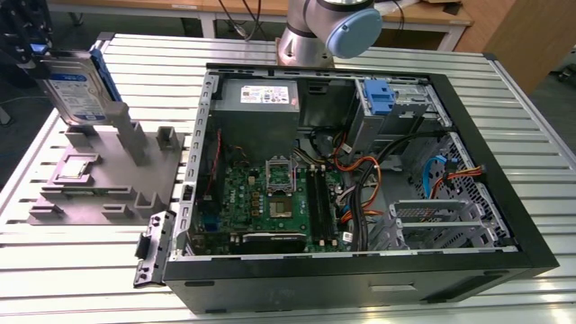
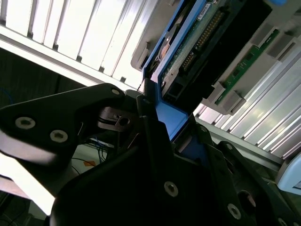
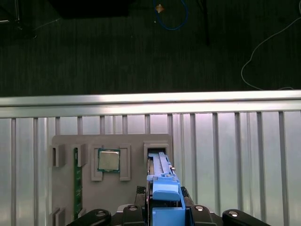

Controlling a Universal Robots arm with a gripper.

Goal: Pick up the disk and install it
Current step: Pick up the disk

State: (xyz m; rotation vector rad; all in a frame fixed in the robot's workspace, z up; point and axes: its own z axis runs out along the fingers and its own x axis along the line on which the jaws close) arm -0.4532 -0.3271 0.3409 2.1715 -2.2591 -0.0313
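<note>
The disk (image 1: pixel 77 88) stands upright on edge at the exterior view's far left, silver-grey with a white and blue label and a blue bracket along its side. My gripper (image 1: pixel 50 57) is shut on its upper end. Its lower end sits at the upright holders of the grey fixture (image 1: pixel 108 175); I cannot tell whether it is clear of the slot. In the first wrist view the disk's blue bracket (image 3: pixel 162 188) runs from my gripper (image 3: pixel 164 212) toward the fixture slot. In the second wrist view the disk (image 2: pixel 197 42) shows its circuit board, clamped in my gripper (image 2: pixel 164 129).
An open computer case (image 1: pixel 531 250) lies on the slatted metal table (image 1: pixel 54 283), with motherboard (image 1: pixel 270 196), power supply (image 1: pixel 261 94) and a drive bay holding a blue bracket (image 1: pixel 382 98). The arm's base (image 1: pixel 324 30) stands behind it. The fixture (image 3: pixel 136 183) holds a processor chip (image 3: pixel 108 160) and a memory stick (image 3: pixel 75 176).
</note>
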